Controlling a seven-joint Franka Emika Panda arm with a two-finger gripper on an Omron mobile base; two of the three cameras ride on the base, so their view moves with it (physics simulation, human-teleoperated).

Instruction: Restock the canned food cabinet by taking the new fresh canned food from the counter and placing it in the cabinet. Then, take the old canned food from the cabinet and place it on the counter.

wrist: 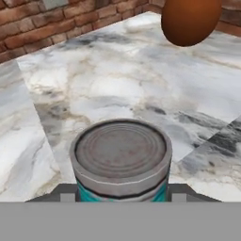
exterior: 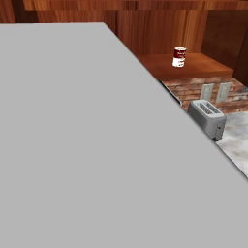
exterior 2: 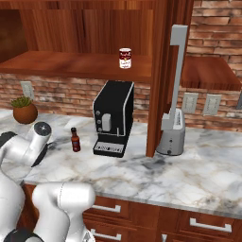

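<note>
1. Old canned food [wrist: 121, 162]: teal side, grey ribbed lid. Sits upright at bottom centre of hand view, over the counter [wrist: 117, 80]. Contact w/ counter can't be confirmed; base is out of sight.
2. Gripper [wrist: 121, 196]: dark finger tips [wrist: 66, 194] show just either side of the teal tin, low in hand view. Whether they press on it can't be told, so grip state undetermined.
3. New fresh canned food [exterior 2: 125, 58]: dark red and white label, silvery top, upright on the cabinet [exterior 2: 75, 64] shelf board, directly above the coffee machine [exterior 2: 112, 118]. Also seen in left base view [exterior: 179, 56], on the shelf above the toaster [exterior: 208, 117]. Label text too small to read.
4. Surface: counter is pale mottled stone w/ grey veining, tidy; wood drawer fronts w/ metal handles [exterior 2: 208, 225] below its front edge.
5. Counter items, right base view: black coffee machine at centre; small dark sauce bottle [exterior 2: 75, 140] w/ red label just left of it; potted plant [exterior 2: 24, 110] in brown round pot far left; toaster right of cabinet's side post.
6. Room: red brick backsplash [exterior 2: 66, 94] w/ wall outlets [exterior 2: 189, 102]; reddish wood-grain plank cabinet above.
7. Large plain grey panel [exterior: 87, 145] covers most of left base view.
8. Brown round pot also at top of hand view, beyond the tin.
</note>
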